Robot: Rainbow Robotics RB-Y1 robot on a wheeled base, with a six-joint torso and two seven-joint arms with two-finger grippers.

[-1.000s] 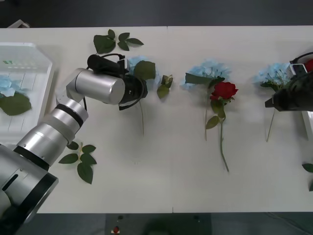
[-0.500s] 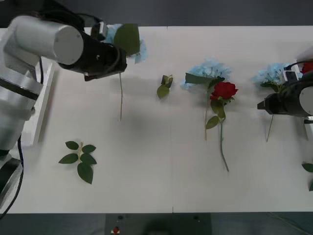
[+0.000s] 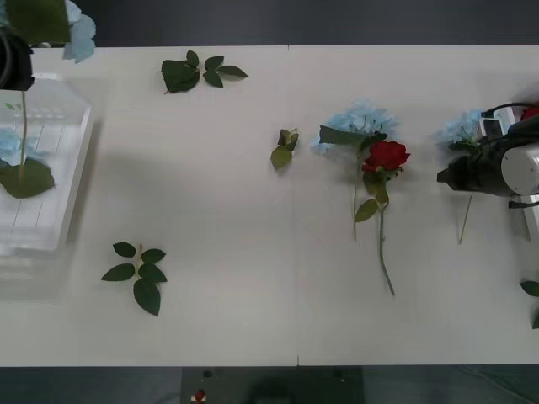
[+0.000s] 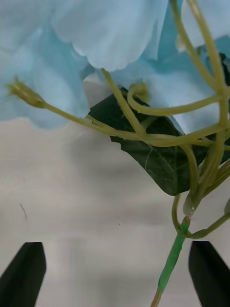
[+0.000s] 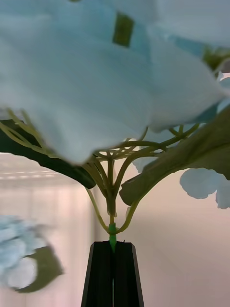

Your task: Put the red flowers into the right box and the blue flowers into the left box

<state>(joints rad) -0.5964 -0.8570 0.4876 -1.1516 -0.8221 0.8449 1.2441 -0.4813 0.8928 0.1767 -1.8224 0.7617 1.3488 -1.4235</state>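
My left gripper point(image 3: 18, 80) hangs over the left box point(image 3: 59, 194) at the far left, shut on the stem of a blue flower point(image 3: 77, 34). In the left wrist view its black fingers point(image 5: 100, 273) pinch the green stem just under the blue flower point(image 5: 86, 96). Another blue flower point(image 3: 15, 151) lies in the box. My right gripper point(image 3: 450, 178) is open low over the stem of a blue flower point(image 3: 465, 128) at the right, and that stem point(image 4: 171, 261) lies between the open fingers point(image 4: 24, 278). A red flower point(image 3: 386, 156) lies beside a blue flower point(image 3: 358, 119) mid-table. The right box point(image 3: 530, 220) shows by its edge.
Loose leaf sprigs lie at the back left point(image 3: 198, 71), the front left point(image 3: 139, 273) and mid-table point(image 3: 285, 150). A leaf point(image 3: 530, 288) pokes in at the right edge. Something red point(image 3: 531, 111) shows behind my right arm.
My left arm lifted the blue flower off the table and swung it left to above the left box. My right gripper crept a little left over the right blue flower's stem.
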